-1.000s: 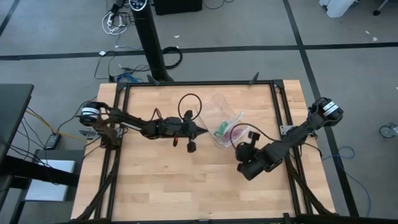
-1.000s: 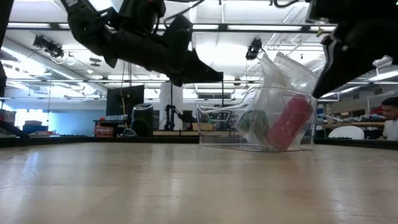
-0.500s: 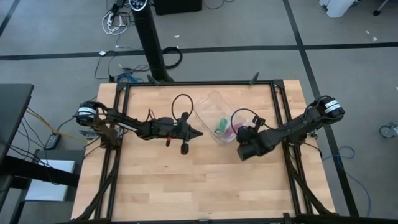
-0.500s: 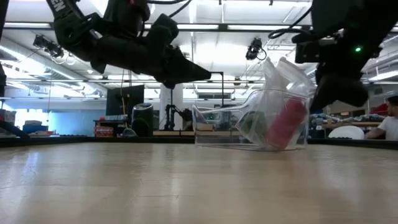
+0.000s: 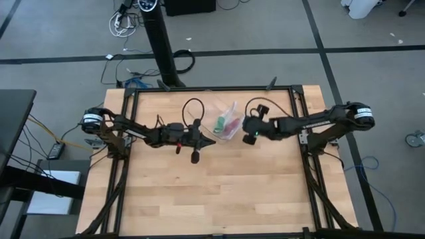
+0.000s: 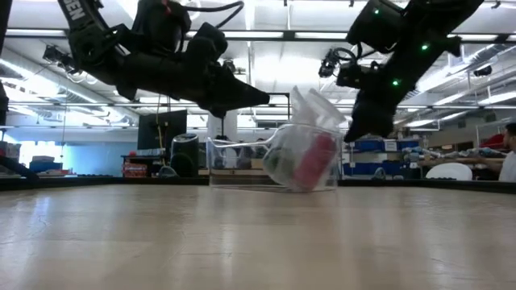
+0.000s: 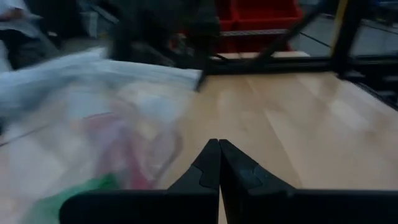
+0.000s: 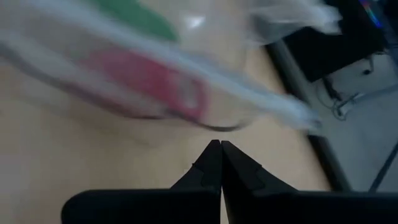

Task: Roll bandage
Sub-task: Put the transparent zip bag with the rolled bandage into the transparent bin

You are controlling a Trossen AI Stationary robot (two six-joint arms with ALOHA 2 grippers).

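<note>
The bandage is a small green roll (image 5: 220,124) lying inside a clear plastic bag (image 5: 228,118) on the wooden table, beside a pink item (image 5: 233,124). It also shows in the low view (image 6: 278,157) and blurred in both wrist views (image 7: 74,193) (image 8: 134,15). My left gripper (image 5: 211,141) is shut and empty, above the table just near-left of the bag. My right gripper (image 5: 242,129) is shut, its tips (image 8: 215,145) right at the bag's right side, next to the pink item (image 8: 149,78). My right gripper's shut fingertips (image 8: 215,149) come slanting down from the table's right at the bag's lower right edge (image 8: 217,127). I cannot tell whether they touch it. The bag stands in a clear plastic bin on the table.
A black metal frame (image 5: 299,106) borders the table on its edges. Cables loop above the left arm (image 5: 192,109) and the right arm (image 5: 255,106). Bare wood (image 5: 212,192) fills the near half of the table.
My right gripper has swung from the table's near right toward the far edge and the left, up to the bag. The bag has slid toward the left and far edge and bunched narrower, with the roll and pink item inside. My left gripper has drawn back slightly to the left.
</note>
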